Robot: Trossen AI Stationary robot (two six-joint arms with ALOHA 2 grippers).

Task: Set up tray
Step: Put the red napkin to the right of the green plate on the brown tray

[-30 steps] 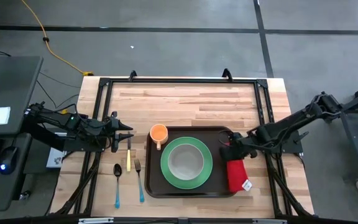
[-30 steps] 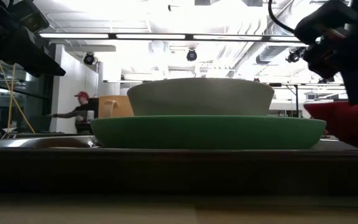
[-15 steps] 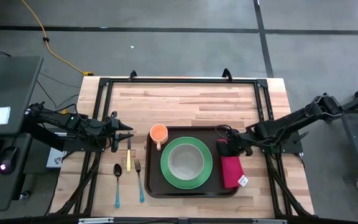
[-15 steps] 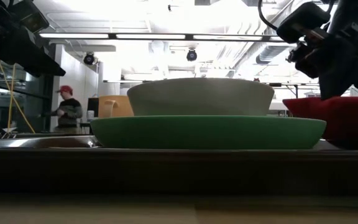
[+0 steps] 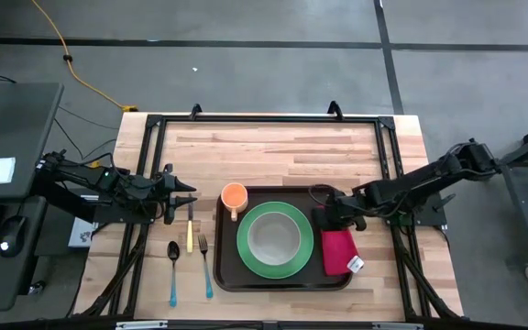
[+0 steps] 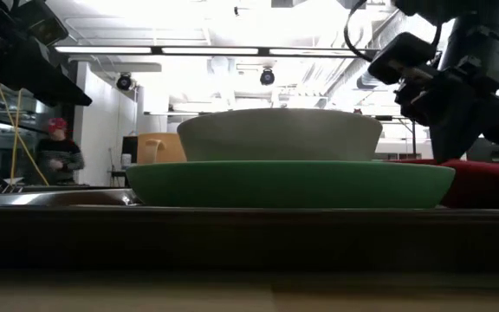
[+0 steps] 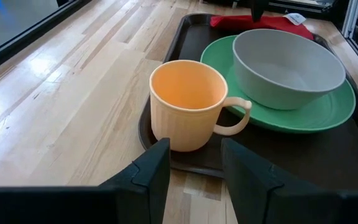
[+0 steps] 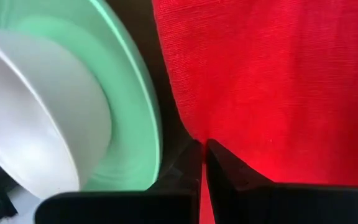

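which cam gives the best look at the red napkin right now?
High view: the red napkin shows in large part, lying on the tray right of the green plate, its far end under the right pincer. Right wrist view half fills with its cloth. Low view shows an edge; left wrist view a far strip.

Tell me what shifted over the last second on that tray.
The right gripper, shut on the red cloth napkin, dragged it leftward from the rim of the dark-brown plastic tray mostly onto the tray, beside the round green plate. The grey bowl, orange mug, cutlery and left gripper stayed put.
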